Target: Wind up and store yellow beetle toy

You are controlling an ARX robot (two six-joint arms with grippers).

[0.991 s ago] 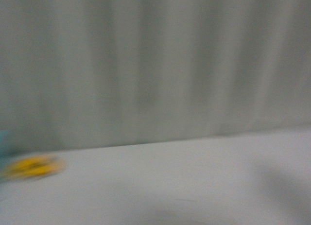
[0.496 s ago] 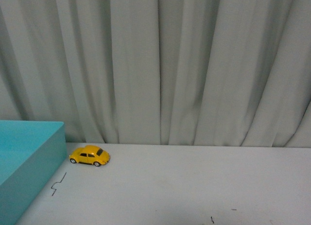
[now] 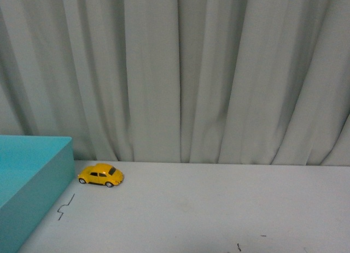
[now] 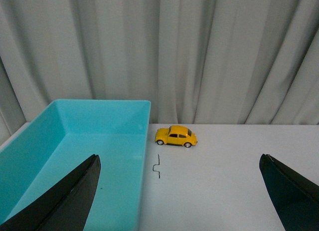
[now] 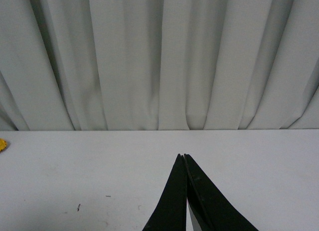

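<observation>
Nothing had moved since half a second earlier: the yellow beetle toy (image 3: 100,175) sat in the same spot with the same heading. A full second earlier the front view was pure motion smear, with the car a yellow streak low at left, so the camera had swung and then settled

The toy stood on its wheels on the worktop (image 3: 219,209), near the back edge below the curtain (image 3: 219,72). It was just beside the far corner of the teal bin (image 3: 49,193) and did not seem to touch it. A thin dark squiggle (image 3: 65,207) marked the worktop in front of the car

The left end effector (image 4: 179,158) was spread wide with nothing between its fingers. It was held back from the toy, which sat roughly centred between them in the left wrist view. The right end effector (image 5: 183,156) was pinched fully together and empty. It was well apart from the toy, which showed only as a yellow sliver at the edge of the right wrist view. Neither arm showed in the front view

Progress judged at the very start: the toy was not gripped, showed no sign of being wound and was not stored. The visible part of the bin held nothing. Still to do: reach, grasp, wind up, then put the car in the bin. The left arm looked the better placed for it
</observation>
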